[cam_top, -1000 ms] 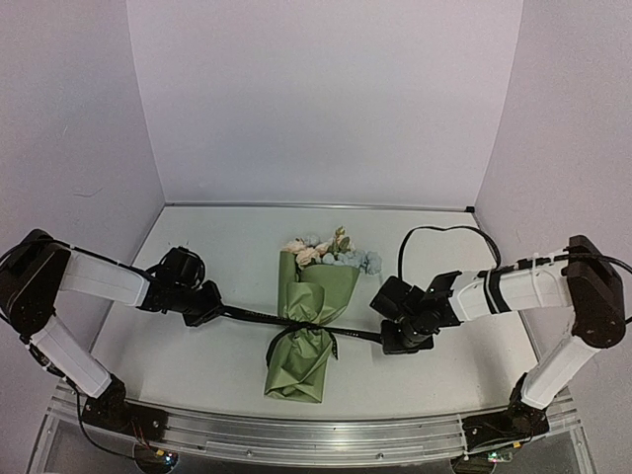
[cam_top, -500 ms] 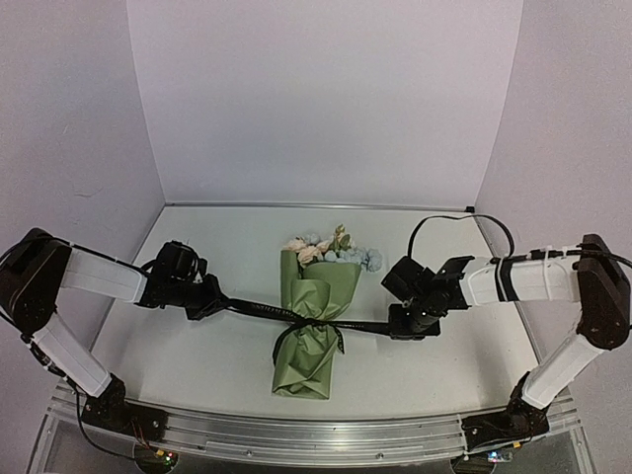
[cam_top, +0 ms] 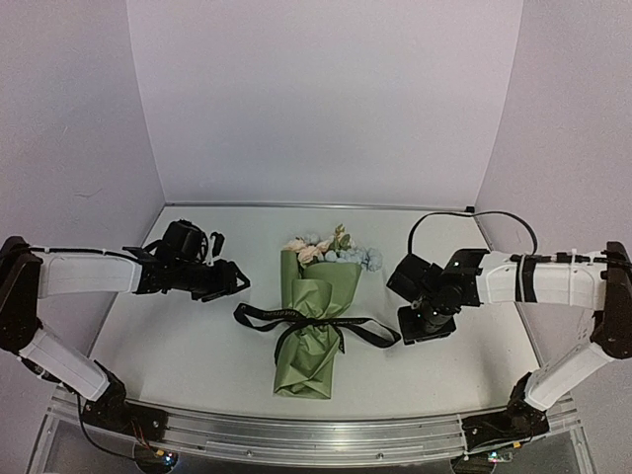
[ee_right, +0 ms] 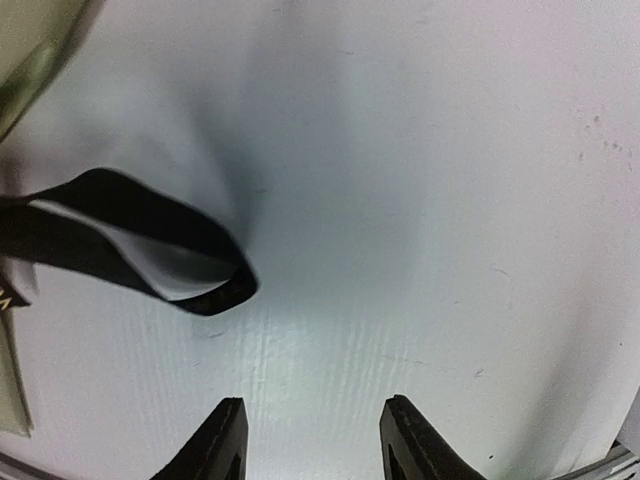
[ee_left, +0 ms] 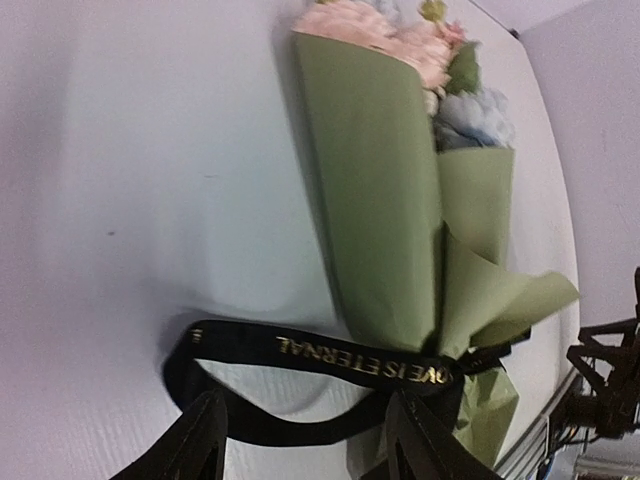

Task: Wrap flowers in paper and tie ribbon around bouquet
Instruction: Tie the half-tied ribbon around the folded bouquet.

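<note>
Both hands have let go of the ribbon (cam_top: pixel 259 312), and it has gone loose on the surface (cam_top: pixel 188 341).

A moment ago the ribbon was pulled tight in a straight line between the two hands; now its ends lie in soft loops on each side of the bouquet (cam_top: pixel 314 306). The left hand (cam_top: pixel 231 280) has moved up and away, and its fingers are spread apart with nothing in them. The right hand (cam_top: pixel 425 326) has backed off to the right, and it is spread apart and holds nothing too. The bouquet lies flat in the middle of the surface between the two hands. The pink, cream and blue flowers (cam_top: pixel 328 249) poke out at the far end of the green paper (cam_top: pixel 306 363). The ribbon is tied around the narrow part of the paper.
</note>
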Controlling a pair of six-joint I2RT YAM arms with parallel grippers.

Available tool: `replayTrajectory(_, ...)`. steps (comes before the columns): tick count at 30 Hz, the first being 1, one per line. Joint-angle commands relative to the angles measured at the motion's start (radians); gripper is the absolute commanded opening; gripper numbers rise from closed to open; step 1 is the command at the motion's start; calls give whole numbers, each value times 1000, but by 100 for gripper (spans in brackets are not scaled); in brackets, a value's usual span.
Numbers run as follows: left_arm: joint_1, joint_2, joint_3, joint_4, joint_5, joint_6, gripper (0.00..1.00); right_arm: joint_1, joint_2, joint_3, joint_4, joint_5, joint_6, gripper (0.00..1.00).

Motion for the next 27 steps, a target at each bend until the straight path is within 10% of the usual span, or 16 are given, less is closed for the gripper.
replayTrajectory(1,-92,-28,23,-34,43,54,54,111,47,76,68,-36,-23,45)
replayTrajectory(11,-166,-41,-88,51,88,-9,48,180,280,116,399,-215,-31,41)
replayTrajectory(27,-181,-36,-108,70,81,-22,47,266,393,85,537,185,-169,43)
